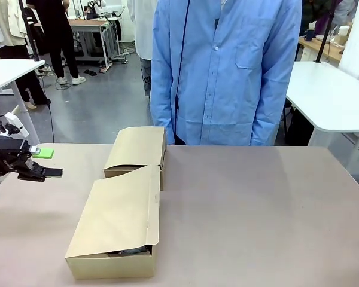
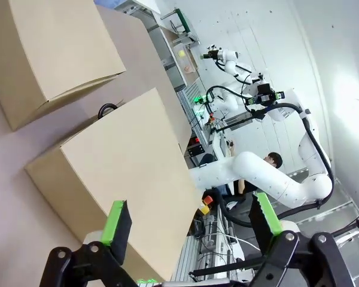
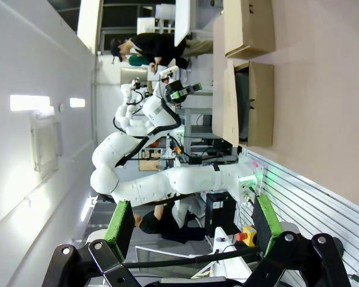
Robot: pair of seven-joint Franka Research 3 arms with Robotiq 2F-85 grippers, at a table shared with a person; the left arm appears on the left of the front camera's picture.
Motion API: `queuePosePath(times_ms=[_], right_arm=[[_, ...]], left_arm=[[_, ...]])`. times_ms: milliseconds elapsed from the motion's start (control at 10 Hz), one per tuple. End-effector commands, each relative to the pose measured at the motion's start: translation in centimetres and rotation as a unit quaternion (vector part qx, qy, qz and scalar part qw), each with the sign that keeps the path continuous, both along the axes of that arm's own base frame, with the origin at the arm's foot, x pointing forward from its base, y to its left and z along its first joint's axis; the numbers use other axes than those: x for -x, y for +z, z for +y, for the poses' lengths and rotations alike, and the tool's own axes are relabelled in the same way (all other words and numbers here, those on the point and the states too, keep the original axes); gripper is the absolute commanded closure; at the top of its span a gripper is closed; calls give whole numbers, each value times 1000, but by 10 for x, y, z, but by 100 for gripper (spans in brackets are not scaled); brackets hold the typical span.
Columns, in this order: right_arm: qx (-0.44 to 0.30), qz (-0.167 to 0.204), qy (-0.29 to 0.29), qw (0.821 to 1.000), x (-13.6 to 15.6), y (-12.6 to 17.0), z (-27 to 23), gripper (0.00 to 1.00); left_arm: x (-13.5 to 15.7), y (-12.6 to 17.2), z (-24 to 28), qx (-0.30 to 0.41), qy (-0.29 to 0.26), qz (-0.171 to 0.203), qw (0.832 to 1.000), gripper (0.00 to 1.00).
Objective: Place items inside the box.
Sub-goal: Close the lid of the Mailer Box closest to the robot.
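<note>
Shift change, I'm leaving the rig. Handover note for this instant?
Left gripper: open, empty, hovering at the table's left edge, apart from the boxes.
Right gripper: open, empty, pulled back off the table.
Near box: flap lowered over it, slightly ajar, something dark inside at the front gap. Far box: flap down, contents hidden.
No loose items on the table. The person stands at the far side.
Packing looks done; left: maybe press the near flap shut.

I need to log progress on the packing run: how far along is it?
Apparently near done: both boxes, near and far, have lids lowered, and something dark shows under the near lid. Nothing is in hand; the left gripper and right gripper are open. The near lid remains ajar.
</note>
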State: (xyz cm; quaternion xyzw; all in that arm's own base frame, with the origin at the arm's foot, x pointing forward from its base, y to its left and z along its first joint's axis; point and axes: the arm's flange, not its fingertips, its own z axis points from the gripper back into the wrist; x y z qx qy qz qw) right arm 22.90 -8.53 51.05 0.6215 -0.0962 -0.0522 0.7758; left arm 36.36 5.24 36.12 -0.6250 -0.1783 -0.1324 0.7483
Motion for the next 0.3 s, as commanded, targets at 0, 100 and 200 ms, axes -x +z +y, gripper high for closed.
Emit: queuePosePath(times_ms=[0, 100, 200], right_arm=[[-10, 6, 0, 1000, -1, 5, 2, 0], [-10, 6, 0, 1000, -1, 5, 2, 0], [-10, 6, 0, 1000, -1, 5, 2, 0]], left_arm=[[5, -1, 1, -5, -2, -6, 1000, 0], [5, -1, 1, -5, -2, -6, 1000, 0], [5, -1, 1, -5, -2, -6, 1000, 0]])
